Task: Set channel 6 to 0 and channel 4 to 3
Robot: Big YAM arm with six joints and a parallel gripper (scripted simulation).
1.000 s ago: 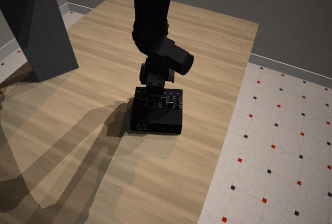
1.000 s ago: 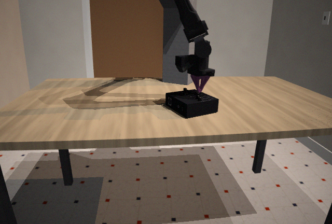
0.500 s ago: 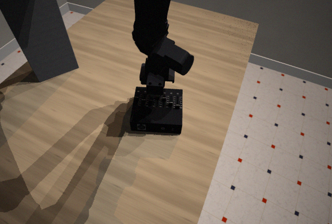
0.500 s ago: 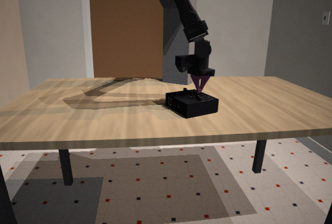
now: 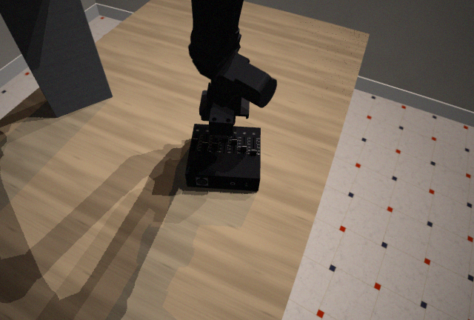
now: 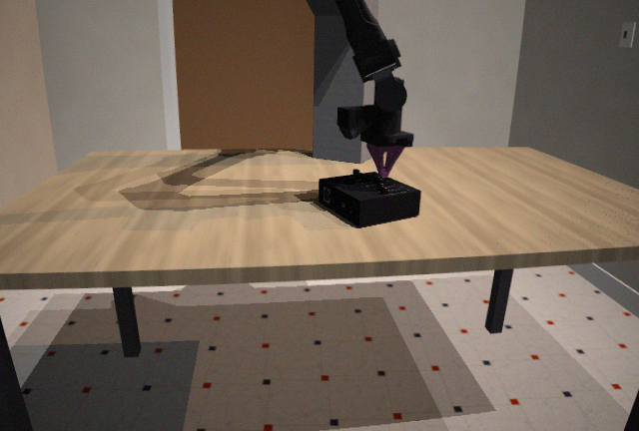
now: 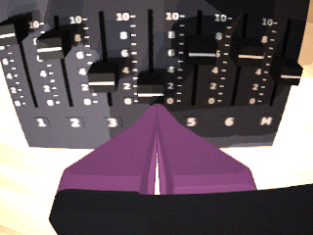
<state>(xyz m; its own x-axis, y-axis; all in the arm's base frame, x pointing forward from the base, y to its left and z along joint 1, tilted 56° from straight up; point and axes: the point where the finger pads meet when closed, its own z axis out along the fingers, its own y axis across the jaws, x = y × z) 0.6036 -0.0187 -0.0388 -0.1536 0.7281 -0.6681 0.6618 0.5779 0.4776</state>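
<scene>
Lighting desk (image 5: 229, 169) (image 6: 391, 206) (image 7: 93, 137), black, one: set upright on the wood-grained table (image 5: 283, 201) (image 6: 206, 240); its feet cannot be made out. Seven faders are carried in its top panel, labelled 1 to 6 and M, the label of the fourth being covered by the gripper (image 5: 221, 129) (image 6: 383, 175) (image 7: 156, 106).

Channel 4 cap (image 7: 150, 92): seated low in its slot, its line seen between the 0 and 2 numerals. Channel 6 cap (image 5: 204, 144) (image 7: 250, 55): placed well above the 4 numeral, level 0 not being reached. Channel 3 cap (image 5: 234, 141) (image 7: 102, 80): low, though above that of channel 4.

Gripper, purple-fingered: fully closed, nothing held; its tips are placed just beside the label-side face of the channel 4 cap, and whether the two are touched together cannot be told.

Margins: in the exterior view, a broad stretch of wood is left between the desk and the table's front edge; in the top view, the long right-hand edge is set well apart from it. A grey column (image 5: 76, 60) (image 6: 337, 86) is stood beyond the desk in the exterior view, a gap of wood being left between them
</scene>
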